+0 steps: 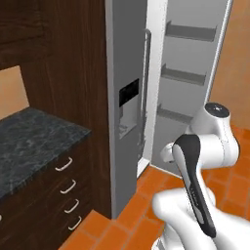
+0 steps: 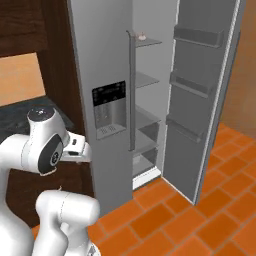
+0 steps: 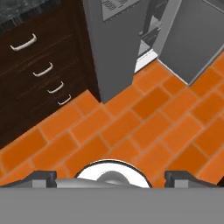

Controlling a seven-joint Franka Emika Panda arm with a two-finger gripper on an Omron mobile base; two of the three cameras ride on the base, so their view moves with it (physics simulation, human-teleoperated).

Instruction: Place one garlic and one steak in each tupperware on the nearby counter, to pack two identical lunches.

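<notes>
Kitchen with orange tile floor (image 3: 131, 127). At left, the counter (image 1: 34, 139) over drawers; no tupperware visible on it. Centre-right, the fridge (image 2: 105, 100) stands with its door (image 2: 205, 95) swung open, presumably for retrieval; one small pale item, possibly garlic (image 2: 141, 35), on the top shelf. Gripper (image 3: 111, 177) spread, empty, aimed floorward.

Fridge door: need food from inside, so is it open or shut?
Open. The fridge door is swung wide, its bins facing out, and the interior shelves are exposed.

Gripper (image 3: 111, 178) jaws spread wide over orange floor tiles (image 3: 144, 127) — dark drawers (image 3: 39, 65) left, grey fridge (image 3: 116, 39) with its door (image 3: 197, 39) open ahead.
</notes>
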